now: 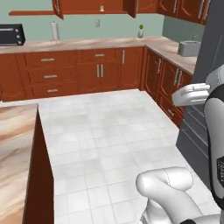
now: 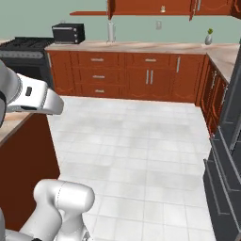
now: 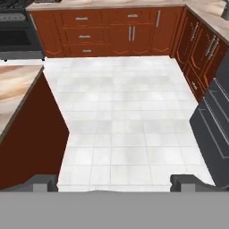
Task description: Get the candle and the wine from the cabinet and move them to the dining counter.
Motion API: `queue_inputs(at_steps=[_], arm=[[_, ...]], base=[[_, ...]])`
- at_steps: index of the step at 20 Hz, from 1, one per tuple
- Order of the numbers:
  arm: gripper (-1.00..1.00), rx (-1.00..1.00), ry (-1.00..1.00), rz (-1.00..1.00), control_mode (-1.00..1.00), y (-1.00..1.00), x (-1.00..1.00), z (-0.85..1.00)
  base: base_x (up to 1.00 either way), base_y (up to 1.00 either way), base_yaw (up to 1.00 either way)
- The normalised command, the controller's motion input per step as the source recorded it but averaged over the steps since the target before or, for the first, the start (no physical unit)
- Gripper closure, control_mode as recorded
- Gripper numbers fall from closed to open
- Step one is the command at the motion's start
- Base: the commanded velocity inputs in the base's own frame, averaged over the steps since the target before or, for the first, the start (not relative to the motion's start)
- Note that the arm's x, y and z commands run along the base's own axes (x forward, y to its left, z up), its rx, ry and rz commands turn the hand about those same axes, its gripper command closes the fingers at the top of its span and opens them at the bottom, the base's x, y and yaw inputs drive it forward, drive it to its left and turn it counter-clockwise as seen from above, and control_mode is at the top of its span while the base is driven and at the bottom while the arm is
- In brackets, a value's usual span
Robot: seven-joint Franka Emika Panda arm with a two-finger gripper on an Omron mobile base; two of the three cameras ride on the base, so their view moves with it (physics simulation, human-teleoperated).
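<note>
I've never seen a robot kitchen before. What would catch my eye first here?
The bare white tiled floor stretches between red-brown base cabinets along the green wall and the marble-topped dining counter at the left. High on the wall, the cabinet stands open with the small candle inside.

Even, bright rendered light, no clear source. Floor (image 1: pixel 109 131) tiles pale, faint grey mottling, no glare. No cast shadows on floor; island side (image 3: pixel 31 134) dark, flat shade. Worktop (image 1: pixel 87 43) edges soft, slightly blurred far back. Low resolution: handles, small items under cabinet (image 1: pixel 96 5) fuzzy. No lens distortion at edges; straight lines stay straight.
</note>
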Motion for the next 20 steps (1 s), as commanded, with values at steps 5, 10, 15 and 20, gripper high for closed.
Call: queue_inputs(at_steps=[5,10,15,20], arm=[[-1.00,0.00,0.00,0.00,1.00,0.00,0.00,0.00],[-1.00,0.00,0.00,0.00,1.00,0.00,0.00,0.00],[-1.00,0.00,0.00,0.00,1.00,0.00,0.00,0.00],[-1.00,0.00,0.00,0.00,1.00,0.00,0.00,0.00]], base=[[1.00,-0.52,0.00],[1.00,-0.35,0.00],[1.00,-0.07,0.00],[1.00,0.00,0.00]])
